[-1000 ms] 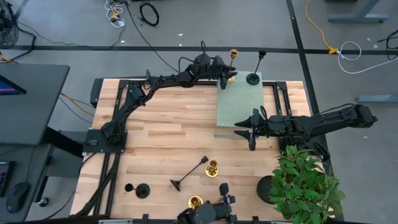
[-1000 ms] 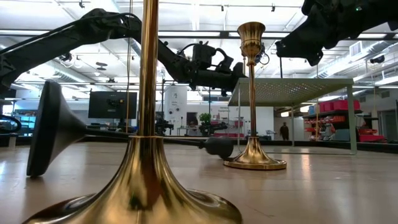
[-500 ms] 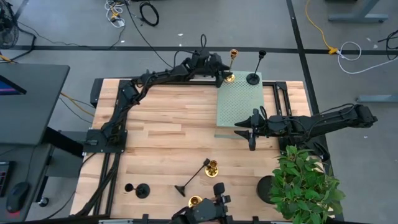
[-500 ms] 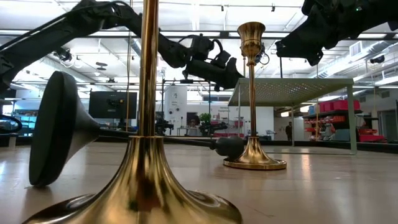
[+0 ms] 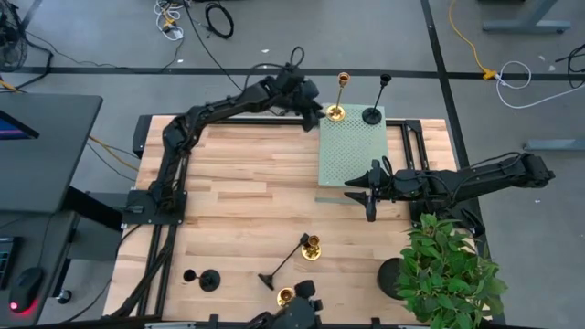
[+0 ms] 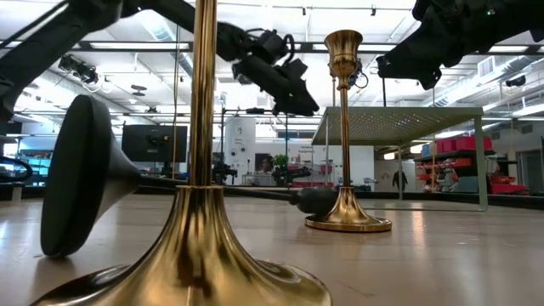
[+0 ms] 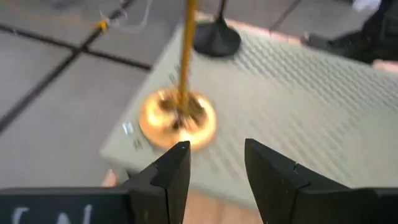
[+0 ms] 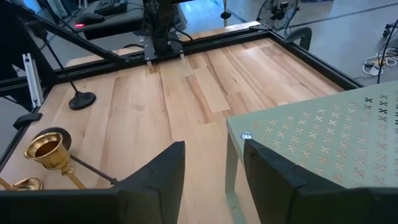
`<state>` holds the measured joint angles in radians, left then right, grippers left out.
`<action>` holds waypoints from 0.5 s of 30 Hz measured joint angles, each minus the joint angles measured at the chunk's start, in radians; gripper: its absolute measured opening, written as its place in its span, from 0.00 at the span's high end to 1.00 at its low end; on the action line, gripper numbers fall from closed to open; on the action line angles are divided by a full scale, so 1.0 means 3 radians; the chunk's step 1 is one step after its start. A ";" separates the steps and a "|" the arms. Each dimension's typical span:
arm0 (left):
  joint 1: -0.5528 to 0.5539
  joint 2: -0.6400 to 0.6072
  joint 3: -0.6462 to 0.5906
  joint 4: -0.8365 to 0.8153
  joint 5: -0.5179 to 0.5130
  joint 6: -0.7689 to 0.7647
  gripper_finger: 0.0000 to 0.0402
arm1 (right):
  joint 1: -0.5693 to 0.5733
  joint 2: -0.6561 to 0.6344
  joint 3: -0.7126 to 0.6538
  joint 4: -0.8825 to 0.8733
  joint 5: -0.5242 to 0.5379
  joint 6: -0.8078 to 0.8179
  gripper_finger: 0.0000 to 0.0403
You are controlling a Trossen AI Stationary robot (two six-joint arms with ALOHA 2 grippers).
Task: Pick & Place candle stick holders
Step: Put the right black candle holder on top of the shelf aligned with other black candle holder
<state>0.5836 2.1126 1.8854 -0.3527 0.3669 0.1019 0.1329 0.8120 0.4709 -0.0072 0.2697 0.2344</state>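
Note:
A gold candlestick (image 5: 337, 111) and a black one (image 5: 372, 116) stand on their round bases at the far end of the green perforated platform (image 5: 352, 151). My left gripper (image 5: 315, 111) is open and empty, just left of the gold one; its wrist view shows that gold base (image 7: 178, 118) ahead of the gripper (image 7: 214, 163). My right gripper (image 5: 367, 199) is open and empty at the platform's near edge. On the table's near part a gold candlestick (image 5: 313, 247) stands, a black one (image 5: 283, 260) lies on its side, another black one (image 5: 208, 280) stands, and a gold one (image 5: 288, 295) stands at the near edge.
A potted plant (image 5: 448, 270) with a black round pot (image 5: 393, 274) stands at the near right corner, just near my right arm. Bare wood (image 5: 247, 174) lies between the platform and the table's left edge. The platform stands on legs above the table (image 6: 399, 119).
My left gripper has drawn back from the gold candlestick on the platform, going level toward the table's left edge; the candlestick stays standing. The black candlestick lying on the table has shifted a little. My right arm has kept still.

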 joint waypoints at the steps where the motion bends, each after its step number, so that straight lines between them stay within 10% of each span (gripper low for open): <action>1: -0.0014 -0.0048 0.0000 -0.0158 -0.0003 0.0046 0.62 | 0.0000 0.0001 0.0000 -0.0006 0.0000 0.0000 0.60; 15: -0.0601 -0.0640 -0.0612 -0.0988 0.0359 0.0255 0.62 | 0.0000 0.0000 0.0000 -0.0031 -0.0099 0.0002 0.60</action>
<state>0.4034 1.9205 1.7019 -0.6490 0.4747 0.1783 0.1329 0.8120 0.4709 -0.0166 0.2399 0.2350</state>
